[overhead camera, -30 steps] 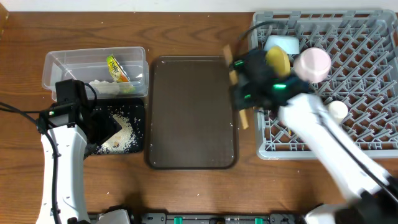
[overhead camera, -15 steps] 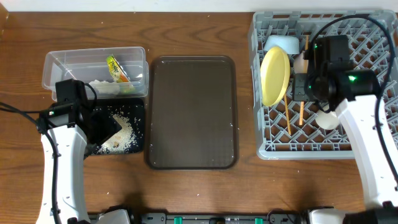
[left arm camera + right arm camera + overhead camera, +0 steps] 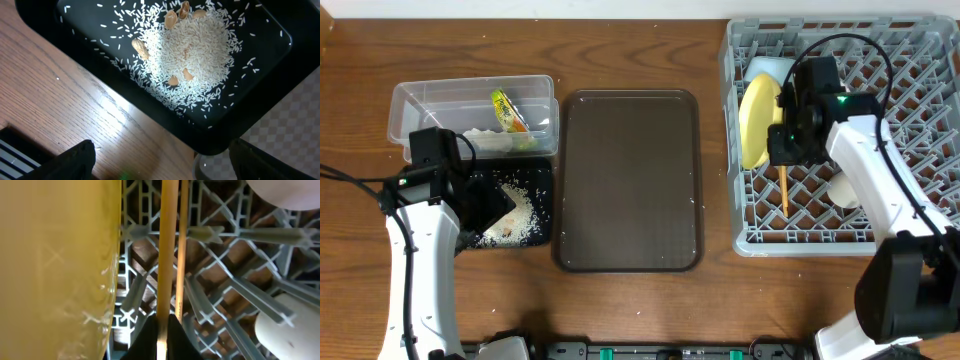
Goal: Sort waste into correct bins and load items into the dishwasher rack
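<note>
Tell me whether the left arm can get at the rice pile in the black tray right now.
Probably yes. The left gripper hangs open right by the black tray, and the rice lies uncovered in it with nothing between. Only a few peanut shells sit among the grains.

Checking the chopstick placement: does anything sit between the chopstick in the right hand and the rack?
Nothing visible does. The chopstick, pinched in the right hand, lies directly over the rack lattice. The plate stands close alongside it, not underneath.
</note>
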`<state>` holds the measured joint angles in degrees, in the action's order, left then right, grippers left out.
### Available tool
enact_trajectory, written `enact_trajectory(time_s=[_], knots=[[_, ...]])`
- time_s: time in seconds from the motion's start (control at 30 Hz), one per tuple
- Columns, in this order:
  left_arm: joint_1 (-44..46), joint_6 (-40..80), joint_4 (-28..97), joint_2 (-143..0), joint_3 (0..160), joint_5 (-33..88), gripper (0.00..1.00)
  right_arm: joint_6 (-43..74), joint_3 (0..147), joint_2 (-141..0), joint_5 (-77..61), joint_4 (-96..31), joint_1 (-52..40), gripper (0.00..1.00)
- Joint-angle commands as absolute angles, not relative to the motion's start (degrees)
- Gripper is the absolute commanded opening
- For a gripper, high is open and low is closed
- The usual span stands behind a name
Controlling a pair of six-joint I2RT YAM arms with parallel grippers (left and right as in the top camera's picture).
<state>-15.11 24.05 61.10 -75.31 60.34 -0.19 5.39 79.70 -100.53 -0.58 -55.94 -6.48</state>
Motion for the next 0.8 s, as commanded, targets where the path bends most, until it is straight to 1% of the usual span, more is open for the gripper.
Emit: enact_trajectory(time_s=[0.0,0.23,0.3,0.4,0.6,0.63,0.67,0.7,0.73,0.77], knots=[[-15.35,24.53,61.25,-74.89,60.01,-0.49,0.88,4.62,79.50,-99.83,-1.74,-55.11,-6.39,0.09],[-15.35,24.53,61.25,-74.89,60.01,-0.49,0.88,4.60,79.50,-94.17,-1.28,-54.72,-5.89,0.31],[-15.35,24.53,61.23,-74.89,60.01,-0.49,0.88,4.60,79.50,-91.66,-1.32,-54.41,-5.61,0.32],[-14.94,24.01,61.06,-74.87,60.05,-0.36,0.88,4.60,79.50,-88.27,-1.61,-53.52,-5.65,0.38],[-10.17,13.78,56.25,-74.87,61.06,8.73,0.88,4.58,79.50,-86.65,-7.22,-51.09,-5.65,0.38],[-8.82,11.68,55.33,-74.87,61.10,9.74,0.88,4.58,79.50,-86.94,-8.10,-50.85,-5.65,0.40],[-7.70,10.15,54.98,-74.89,61.10,10.35,0.88,4.62,79.50,-87.00,-8.49,-50.76,-5.63,0.45],[-6.37,8.82,55.09,-74.89,61.10,10.70,0.88,4.62,79.50,-87.00,-8.45,-50.94,-5.63,0.52],[-5.26,7.70,55.61,-74.89,61.10,11.00,0.88,4.69,79.50,-86.98,-8.45,-51.16,-5.63,0.64],[-4.08,6.74,56.58,-74.89,61.10,11.16,0.91,5.34,79.50,-86.67,-8.36,-51.44,-5.63,0.92]])
